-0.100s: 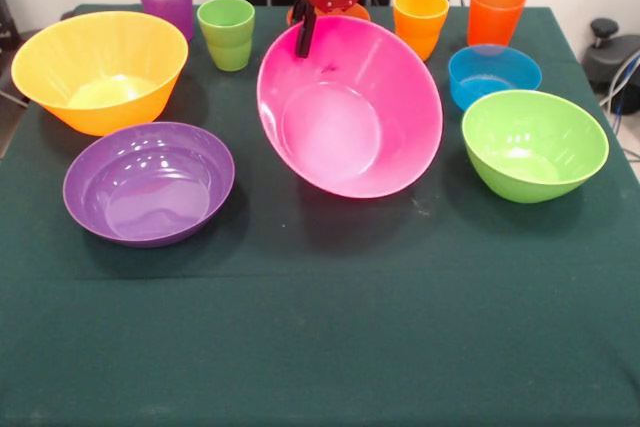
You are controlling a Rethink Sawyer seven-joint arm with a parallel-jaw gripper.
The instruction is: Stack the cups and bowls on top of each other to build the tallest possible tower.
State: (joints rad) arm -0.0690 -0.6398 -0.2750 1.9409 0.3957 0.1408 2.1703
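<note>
Pink bowl [350, 107] tilted, seemingly toward camera

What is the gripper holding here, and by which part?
The gripper holds the pink bowl by its far rim, fingers pinching the edge; the bowl is tilted up, its opening facing the camera.

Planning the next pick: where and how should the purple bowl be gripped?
Pinch the rim of the purple bowl from straight above. It sits upright and open, the wall is thin, and the body is too wide to span. The front rim is freest; the yellow bowl crowds the back.
</note>
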